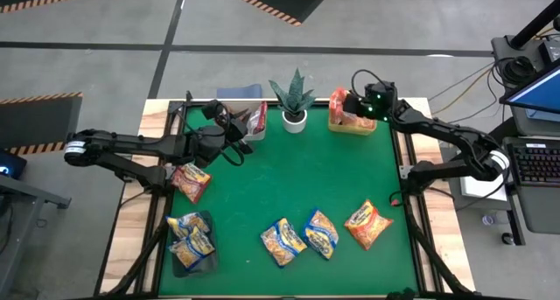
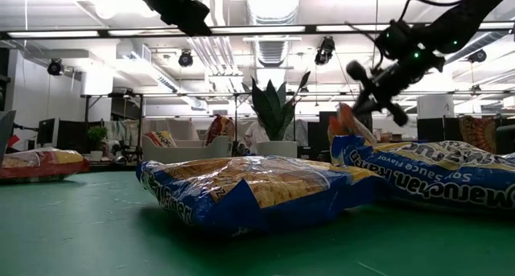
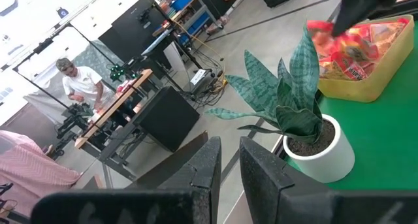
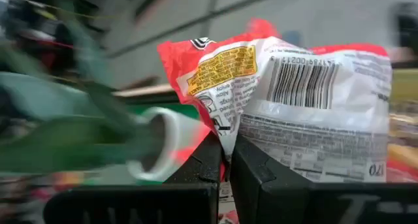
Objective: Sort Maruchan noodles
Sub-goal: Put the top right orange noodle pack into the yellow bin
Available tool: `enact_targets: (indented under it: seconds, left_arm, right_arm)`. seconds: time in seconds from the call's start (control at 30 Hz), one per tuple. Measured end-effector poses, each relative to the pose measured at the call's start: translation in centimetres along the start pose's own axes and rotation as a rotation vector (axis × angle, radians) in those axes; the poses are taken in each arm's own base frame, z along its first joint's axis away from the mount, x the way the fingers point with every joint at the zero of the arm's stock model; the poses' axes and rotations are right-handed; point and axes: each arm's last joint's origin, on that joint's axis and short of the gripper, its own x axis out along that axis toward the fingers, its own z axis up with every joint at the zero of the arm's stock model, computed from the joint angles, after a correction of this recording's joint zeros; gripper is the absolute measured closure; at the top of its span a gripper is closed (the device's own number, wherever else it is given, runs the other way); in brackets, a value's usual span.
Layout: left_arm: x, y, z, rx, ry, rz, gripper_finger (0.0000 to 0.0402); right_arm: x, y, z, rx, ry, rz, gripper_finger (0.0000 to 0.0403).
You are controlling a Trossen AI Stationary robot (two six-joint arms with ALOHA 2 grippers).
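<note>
My right gripper [image 1: 352,104] is shut on a red-white noodle packet [image 4: 294,100] over the yellow bin [image 1: 352,125] at the table's far right, which holds more red packets [image 3: 356,61]. My left gripper [image 1: 243,132] hovers at the far left beside a red-white packet [image 1: 256,117]. Its fingers [image 3: 261,172] are nearly together with nothing between them. On the green cloth lie an orange-red packet [image 1: 191,180], a yellow-blue one [image 1: 283,241], a blue one [image 1: 321,233] and an orange one [image 1: 367,224]. Yellow-blue packets [image 1: 191,236] lie in a dark tray. My right gripper pinches a creased fold of the packet's white printed side [image 4: 225,129] between its two fingers. The fingers slant down toward the far left. The packet hangs over the yellow bin; whether it touches the packets inside, I cannot tell.
A potted green plant [image 1: 293,97] in a white pot stands at the far edge between the two grippers. A grey container [image 1: 243,94] sits at the far left corner. People and desks show in the room beyond the table.
</note>
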Motion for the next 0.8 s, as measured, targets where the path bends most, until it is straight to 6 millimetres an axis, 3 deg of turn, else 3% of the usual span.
enact_targets:
  seconds: [0.1, 0.27, 0.37, 0.6, 0.8]
  left_arm:
    - [0.0, 0.0, 0.0, -0.001, 0.0, 0.0, 0.0363]
    - [0.0, 0.0, 0.0, -0.001, 0.0, 0.0, 0.0363]
    - [0.0, 0.0, 0.0, -0.001, -0.001, 0.0, 0.0363]
    - [0.0, 0.0, 0.0, -0.001, -0.001, 0.0, 0.0363]
    - [0.0, 0.0, 0.0, -0.002, -0.001, 0.0, 0.0363]
  right_arm:
    - [-0.2, 0.0, 0.2, 0.013, -0.019, -0.037, 0.0394]
    - [-0.5, -2.2, -0.7, -0.059, -0.037, -0.402, 0.0394]
    - [-0.8, -2.9, -1.2, -0.107, -0.019, -0.521, 0.0394]
    - [-0.7, -2.9, -1.2, -0.178, -0.008, -0.523, 0.0387]
    - [-0.3, -2.4, -0.9, -0.195, -0.001, -0.422, 0.0365]
